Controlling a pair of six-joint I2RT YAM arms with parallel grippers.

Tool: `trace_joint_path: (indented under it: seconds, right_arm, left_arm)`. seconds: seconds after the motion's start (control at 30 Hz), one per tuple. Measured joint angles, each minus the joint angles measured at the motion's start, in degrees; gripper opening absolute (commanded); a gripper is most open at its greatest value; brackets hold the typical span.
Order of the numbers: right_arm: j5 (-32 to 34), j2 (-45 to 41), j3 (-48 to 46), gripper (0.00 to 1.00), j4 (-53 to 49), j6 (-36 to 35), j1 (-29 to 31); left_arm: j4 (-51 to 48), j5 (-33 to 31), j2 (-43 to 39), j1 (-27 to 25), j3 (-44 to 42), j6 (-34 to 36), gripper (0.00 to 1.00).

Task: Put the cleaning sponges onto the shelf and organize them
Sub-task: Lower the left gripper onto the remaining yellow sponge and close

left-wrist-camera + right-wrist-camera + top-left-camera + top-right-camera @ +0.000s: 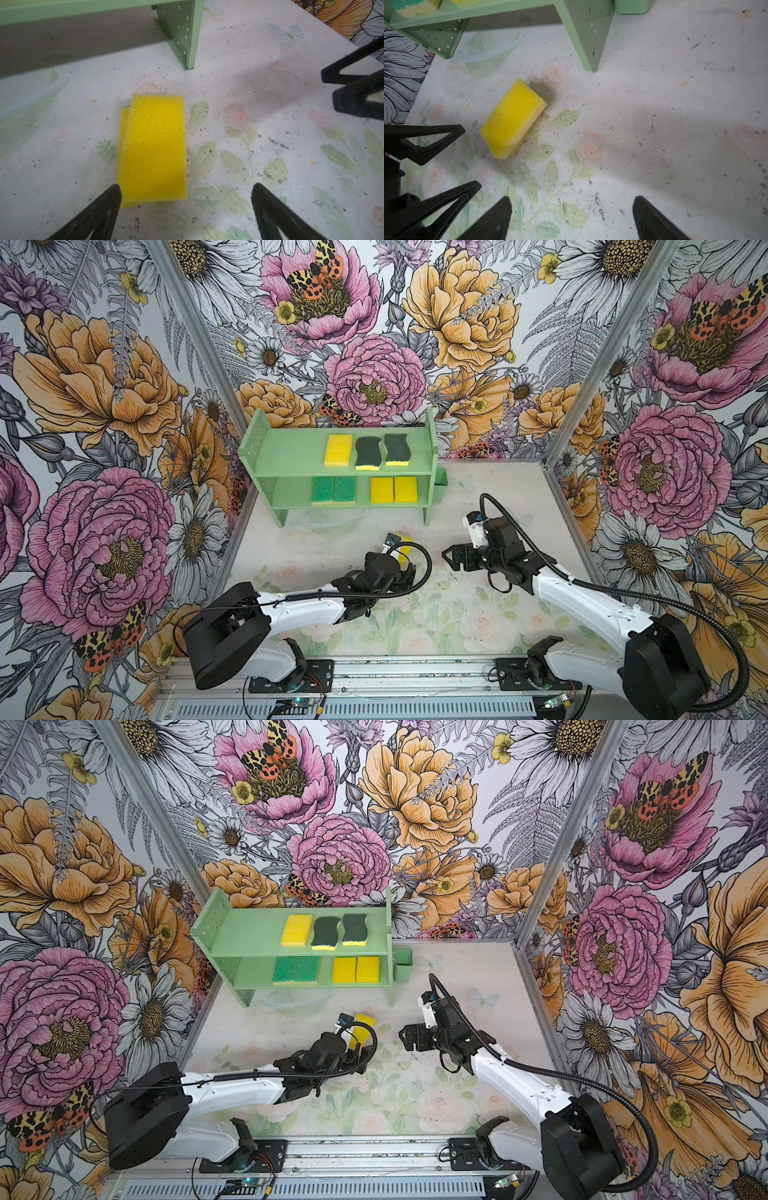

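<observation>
The mint-green shelf (291, 452) (249, 936) stands at the back. Its top tier holds one yellow sponge (338, 450) and two wavy dark-green ones (368, 453). Two bright-green sponges (333, 490) and two yellow ones (393, 489) lie on the lower tier. On the table, two yellow sponges (153, 149) (512, 118) lie stacked, slightly offset. My left gripper (187, 188) (409, 568) is open just short of the stack, one fingertip at its near corner. The right gripper (572, 199) (451, 558) is open and empty, right of the stack.
A small green cup (439, 487) (632, 6) hangs on the shelf's right side panel. Flowered walls close in the table on three sides. A metal rail (374, 676) with the arm bases runs along the front. The shelf's right leg (187, 41) stands just beyond the stack.
</observation>
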Motion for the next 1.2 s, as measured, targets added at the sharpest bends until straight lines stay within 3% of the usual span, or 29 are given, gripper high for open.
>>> trace_joint_path:
  seconds: [0.3, 0.63, 1.2]
  right_arm:
    - [0.0, 0.09, -0.35, 0.93, -0.02, 0.0, -0.37]
    - [0.0, 0.81, -0.39, 0.93, -0.02, 0.0, -0.37]
    - [0.0, 0.81, -0.39, 0.93, 0.0, 0.0, -0.74]
  left_arm:
    - [13.97, -3.72, 1.29, -0.76, -9.07, 0.76, 0.99]
    - [25.4, -6.43, 8.11, -0.85, -10.29, 0.92, 0.99]
    - [33.33, -7.19, 14.78, 0.98, -10.4, 3.02, 0.99]
